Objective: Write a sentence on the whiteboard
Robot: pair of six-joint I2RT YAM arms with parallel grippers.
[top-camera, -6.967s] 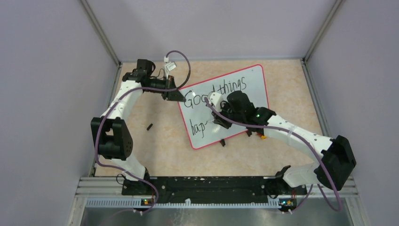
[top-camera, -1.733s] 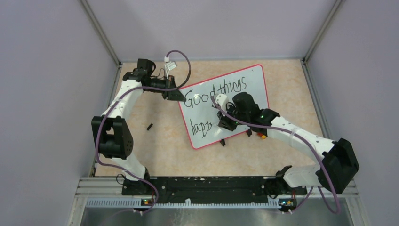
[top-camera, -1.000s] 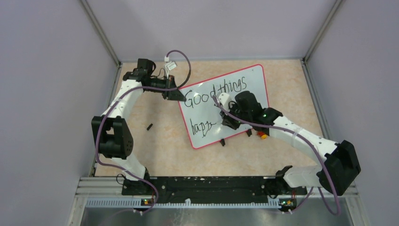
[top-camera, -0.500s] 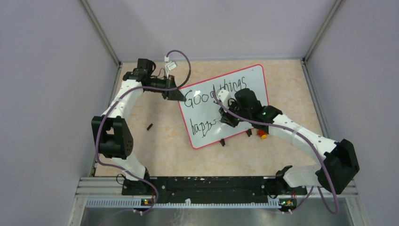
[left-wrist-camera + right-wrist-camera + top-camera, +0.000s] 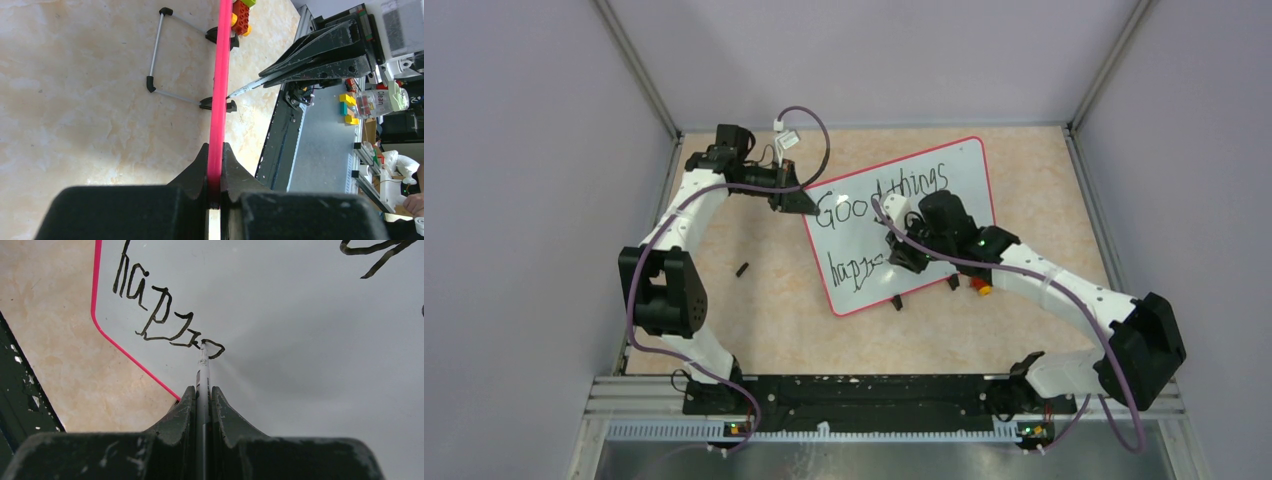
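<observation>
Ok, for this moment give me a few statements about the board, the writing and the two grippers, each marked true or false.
1. The left gripper is shut on the red frame of the whiteboard. True.
2. The marker is in the left gripper. False: the right gripper grips the marker, with its tip on the board.
3. The sentence has a top line reading "Good things". True.
4. The second line reads "happening" in full. False: only "happ" and a couple of rough strokes after it are written, and the marker tip is at the last stroke.
</observation>
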